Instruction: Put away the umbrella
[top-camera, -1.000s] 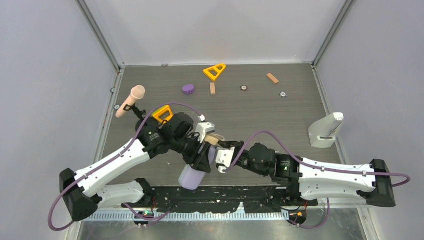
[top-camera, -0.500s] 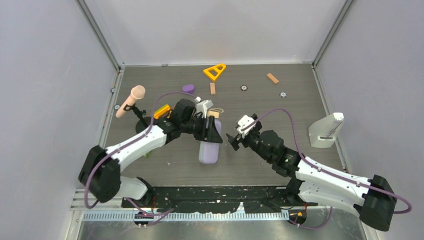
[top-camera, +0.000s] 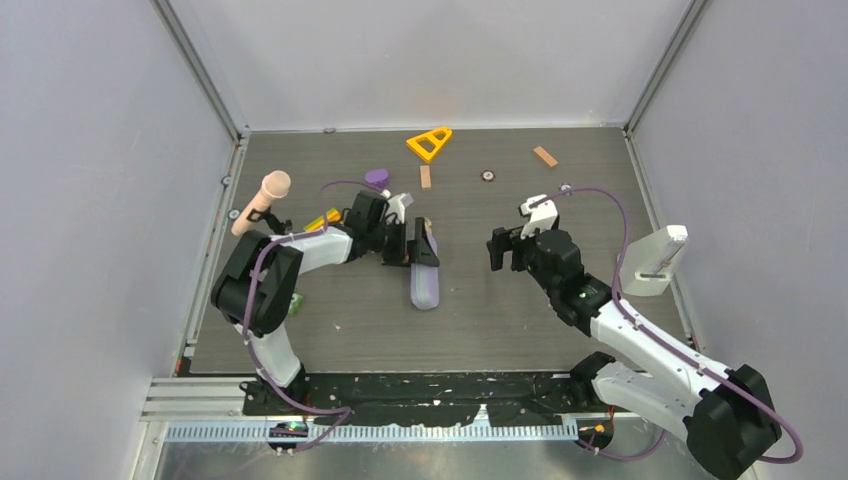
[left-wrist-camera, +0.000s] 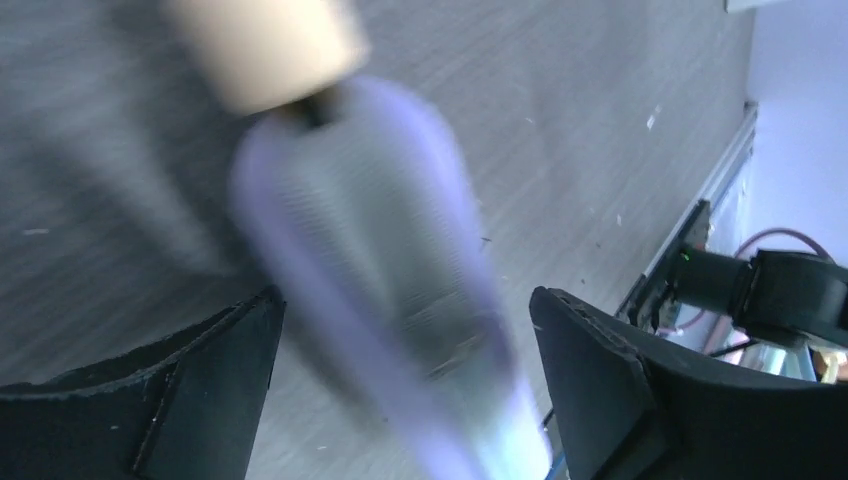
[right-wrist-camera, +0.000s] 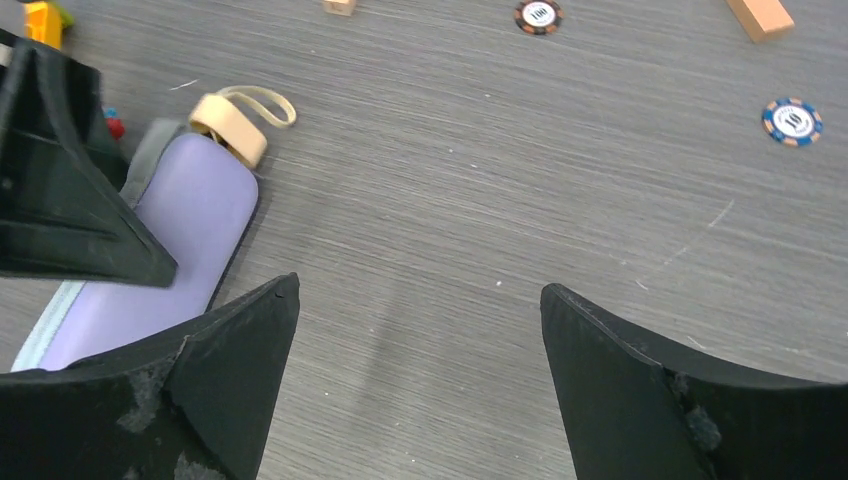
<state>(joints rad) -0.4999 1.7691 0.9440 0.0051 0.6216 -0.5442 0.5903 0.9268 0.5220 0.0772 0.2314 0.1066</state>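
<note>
The umbrella sits inside a lavender case (top-camera: 425, 283) lying flat mid-table; only its tan handle (right-wrist-camera: 228, 128) and wrist loop stick out of the far end. In the left wrist view the handle (left-wrist-camera: 265, 45) and the case (left-wrist-camera: 370, 250) are blurred. My left gripper (top-camera: 408, 245) is open just above the case's handle end, its jaws (left-wrist-camera: 407, 295) standing either side of the case with gaps. My right gripper (top-camera: 505, 252) is open to the right of the case, with only bare table between its jaws (right-wrist-camera: 418, 288).
A pink-headed microphone (top-camera: 262, 202) stands at the left edge. A yellow triangle (top-camera: 429, 143), purple piece (top-camera: 377, 177), wooden blocks (top-camera: 545, 156) and poker chips (right-wrist-camera: 796, 118) lie at the back. A white stand (top-camera: 652, 262) is at the right edge.
The case moved from the near edge to mid-table and now lies flat. My left gripper opened off it. My right gripper opened and drew away to the right.
</note>
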